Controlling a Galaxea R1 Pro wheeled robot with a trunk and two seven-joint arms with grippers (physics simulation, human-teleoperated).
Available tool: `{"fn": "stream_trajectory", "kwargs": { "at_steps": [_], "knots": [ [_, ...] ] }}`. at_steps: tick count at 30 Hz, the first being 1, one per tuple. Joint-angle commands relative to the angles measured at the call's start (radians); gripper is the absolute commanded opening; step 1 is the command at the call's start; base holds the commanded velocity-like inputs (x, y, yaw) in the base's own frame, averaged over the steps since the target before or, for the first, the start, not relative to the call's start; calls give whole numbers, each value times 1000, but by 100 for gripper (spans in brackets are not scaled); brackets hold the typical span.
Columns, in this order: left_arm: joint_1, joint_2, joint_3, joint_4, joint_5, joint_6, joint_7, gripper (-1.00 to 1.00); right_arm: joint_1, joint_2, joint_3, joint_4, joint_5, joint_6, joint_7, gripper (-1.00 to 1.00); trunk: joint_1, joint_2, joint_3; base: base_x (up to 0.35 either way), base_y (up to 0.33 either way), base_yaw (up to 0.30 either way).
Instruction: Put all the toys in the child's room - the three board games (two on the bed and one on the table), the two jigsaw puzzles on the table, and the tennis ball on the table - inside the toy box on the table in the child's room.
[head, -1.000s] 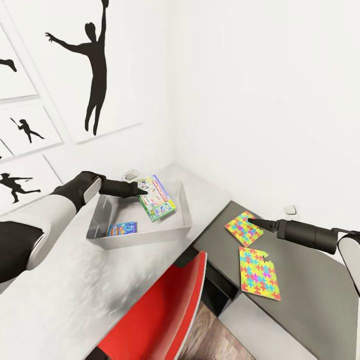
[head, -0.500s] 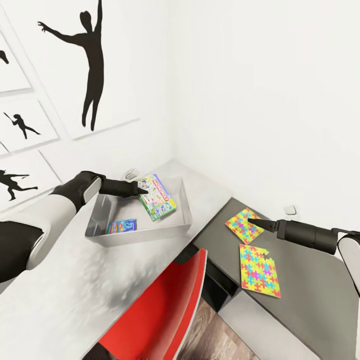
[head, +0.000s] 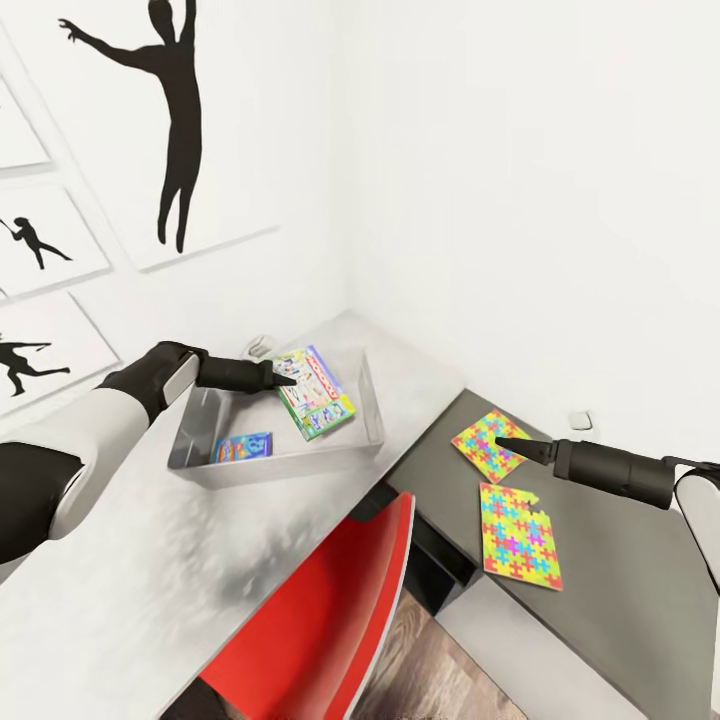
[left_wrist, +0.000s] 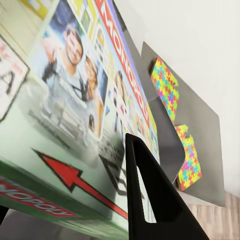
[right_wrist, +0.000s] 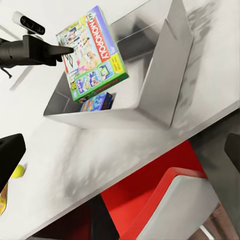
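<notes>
Over the bin: the left gripper (head: 284, 379) is clamped on the corner of the green-and-white Monopoly board game box (head: 314, 393), holding it tilted above the light grey rectangular toy box (head: 370, 415), probably for release.
In the bin: a small blue game box (head: 243, 446) lies flat.
On the dark table: two multicoloured jigsaw puzzle sheets (head: 487, 445) (head: 518, 522) wait.
Right gripper (head: 505, 443): hovers over the nearer-the-wall sheet; I cannot tell how far its fingers are spread.
Yellow-green tennis ball (right_wrist: 18, 172): on the white tabletop.

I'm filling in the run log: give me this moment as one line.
left gripper: shut on Monopoly box, held over grey bin | small blue game in bin | right gripper: over one of two puzzles, grip unclear
</notes>
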Motion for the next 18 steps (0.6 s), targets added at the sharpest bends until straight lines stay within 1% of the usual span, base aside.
{"fn": "stream_trajectory", "kwargs": {
  "at_steps": [1, 18],
  "knots": [
    [-1, 1, -4, 0, 6, 6, -3, -100, -1, 0, -1, 0, 4, 4, 6, 100, 0, -2, -3, 0, 0, 0],
    [-2, 2, -4, 0, -3, 6, -8, -100, -1, 0, 1, 0, 4, 4, 6, 100, 0, -2, -31, 0, 0, 0]
  ]
}}
